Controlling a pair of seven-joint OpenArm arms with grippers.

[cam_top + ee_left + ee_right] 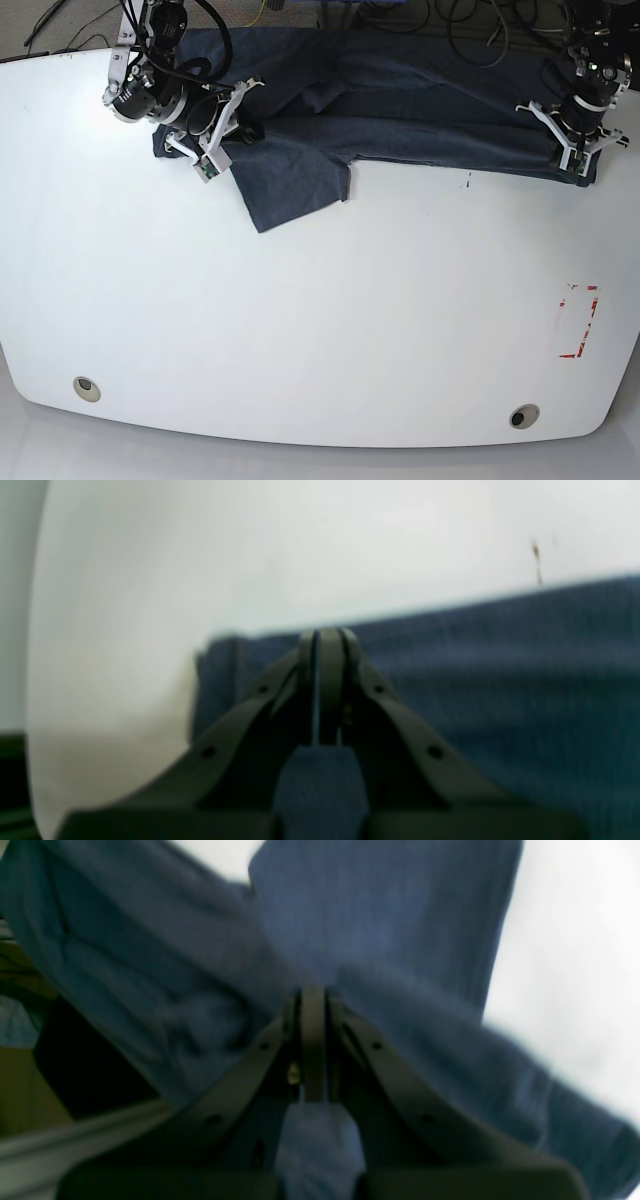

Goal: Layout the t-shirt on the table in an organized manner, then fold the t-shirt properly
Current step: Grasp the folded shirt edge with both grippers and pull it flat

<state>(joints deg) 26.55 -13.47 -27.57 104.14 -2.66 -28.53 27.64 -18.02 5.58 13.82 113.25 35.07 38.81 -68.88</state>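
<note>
A: Item one?

B: Shirt [400, 110], dark navy. Spread along the upper edge of the base view, from upper left to upper right. One sleeve flap hanging down left of centre onto the table [300, 330]. Bunched and creased at the left end, flatter toward the right.

A: Item two, left claw?

B: Left claw [325, 640], upper right of the base view, sitting at the shirt's right end. Fingers pressed together, only a thin slit showing between them. Clamped on the shirt: blue cloth visible between the finger bases low in the left wrist view, and the cloth's straight edge running right from the tips. Bare white table above and to the left.

A: Item three, right claw?

B: Right claw [312, 997], upper left of the base view, at the shirt's bunched left end just above the sleeve flap. Fingers together, clamped on the shirt: cloth wrapped around the tips and filling most of the right wrist view, more cloth between the finger bases. White table only at the right edge and in a patch at the top, left of centre.

A: Other table features?

B: Red tape outline [578, 322], lower right. Two round holes [87, 388] near the bottom edge, well apart from the shirt.
</note>
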